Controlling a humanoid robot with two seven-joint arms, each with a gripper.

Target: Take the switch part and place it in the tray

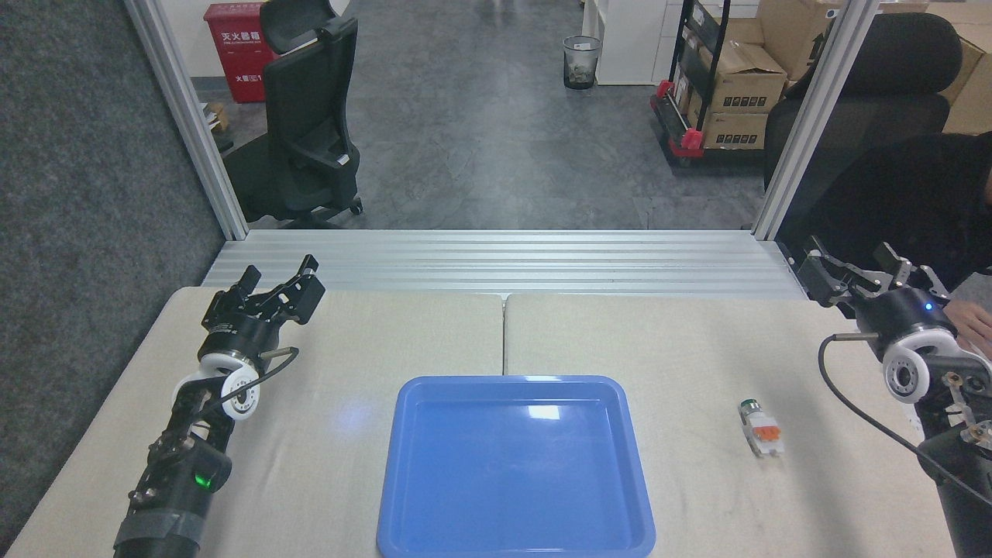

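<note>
Head view: the only camera, looking down over a pale table (pixel 349 349) with both arms coming in from the sides.
Handling: the switch part (pixel 759 428) looked small, light and rigid, so a gentle pinch should have been enough; the smooth plastic might slip if it were caught on a corner.
Grip point: across the two long flat sides of the white and orange body seemed the safest hold, since the round cap would tend to roll out of the fingers.
Look of the part: a short white block with an orange middle section and a round green-topped cap ringed in silver at its far end.
Part position: lying flat on the table, right of the tray (pixel 515 465) and apart from it, nearer the right arm.
Tray: a large, shallow, glossy blue rectangle with rounded corners and a raised rim, with nothing inside it.
Left gripper (pixel 280 288): over the far left of the table, fingers spread and holding nothing.
Right gripper (pixel 852 273): by the table's far right edge, well back from the part, fingers apart and holding nothing.
Progress: pickup judged not yet begun.
</note>
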